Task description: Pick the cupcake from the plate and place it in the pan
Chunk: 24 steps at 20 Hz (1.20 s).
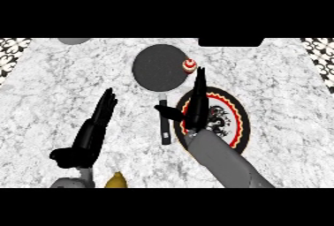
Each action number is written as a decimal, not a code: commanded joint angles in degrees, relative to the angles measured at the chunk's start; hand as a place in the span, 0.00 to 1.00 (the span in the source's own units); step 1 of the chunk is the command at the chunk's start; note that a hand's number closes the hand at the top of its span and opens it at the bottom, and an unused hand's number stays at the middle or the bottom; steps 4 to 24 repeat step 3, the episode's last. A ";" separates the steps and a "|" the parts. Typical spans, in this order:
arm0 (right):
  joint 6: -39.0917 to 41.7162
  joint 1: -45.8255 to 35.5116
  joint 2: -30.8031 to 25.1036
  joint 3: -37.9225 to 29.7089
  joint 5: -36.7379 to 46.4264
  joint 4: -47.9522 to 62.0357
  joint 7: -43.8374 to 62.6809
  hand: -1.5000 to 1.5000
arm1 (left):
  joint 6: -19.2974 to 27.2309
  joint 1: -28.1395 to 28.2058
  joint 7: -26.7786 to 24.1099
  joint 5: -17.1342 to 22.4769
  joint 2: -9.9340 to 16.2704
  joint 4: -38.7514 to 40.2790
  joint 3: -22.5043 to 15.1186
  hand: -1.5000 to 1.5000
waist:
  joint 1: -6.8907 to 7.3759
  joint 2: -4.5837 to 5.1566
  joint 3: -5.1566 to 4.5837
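Two hands in view. Right hand (195,103) fingers straight, holding nothing; cupcake (188,65) just beyond fingertips, at pan (160,68) rim. Left hand (94,128) open, resting. Advice: confirm cupcake sits inside pan before withdrawing over plate (231,117).

On the bench (58,88) there is one dark pan (160,68), one patterned plate (225,119) and one cupcake (188,65) with red and white stripes. Two black hands show, a left hand (91,132) and a right hand (194,108). One yellowish thing (116,181) peeks in at the lower edge, and one grey round shape (74,40) sits at the top edge.
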 commanded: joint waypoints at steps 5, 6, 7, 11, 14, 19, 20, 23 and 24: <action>-5.89 -1.56 0.30 4.68 7.21 2.34 8.46 0.00 | -0.75 1.76 1.35 -0.03 0.74 -2.38 -0.06 0.50 | -0.49 -0.23 -0.04; -5.89 -1.56 0.30 4.68 7.21 2.34 8.46 0.00 | -0.75 1.76 1.35 -0.03 0.74 -2.38 -0.06 0.50 | -0.49 -0.23 -0.04; -5.89 -1.56 0.30 4.68 7.21 2.34 8.46 0.00 | -0.75 1.76 1.35 -0.03 0.74 -2.38 -0.06 0.50 | -0.49 -0.23 -0.04; -5.89 -1.56 0.30 4.68 7.21 2.34 8.46 0.00 | -0.75 1.76 1.35 -0.03 0.74 -2.38 -0.06 0.50 | -0.49 -0.23 -0.04; -5.89 -1.56 0.30 4.68 7.21 2.34 8.46 0.00 | -0.75 1.76 1.35 -0.03 0.74 -2.38 -0.06 0.50 | -0.49 -0.23 -0.04; -5.89 -1.56 0.30 4.68 7.21 2.34 8.46 0.00 | -0.75 1.76 1.35 -0.03 0.74 -2.38 -0.06 0.50 | -0.49 -0.23 -0.04; -5.89 -1.56 0.30 4.68 7.21 2.34 8.46 0.00 | -0.75 1.76 1.35 -0.03 0.74 -2.38 -0.06 0.50 | -0.49 -0.23 -0.04; -5.89 -1.56 0.30 4.68 7.21 2.34 8.46 0.00 | -0.75 1.76 1.35 -0.03 0.74 -2.38 -0.06 0.50 | -0.49 -0.23 -0.04; -5.89 -1.56 0.30 4.68 7.21 2.34 8.46 0.00 | -0.75 1.76 1.35 -0.03 0.74 -2.38 -0.06 0.50 | -0.49 -0.23 -0.04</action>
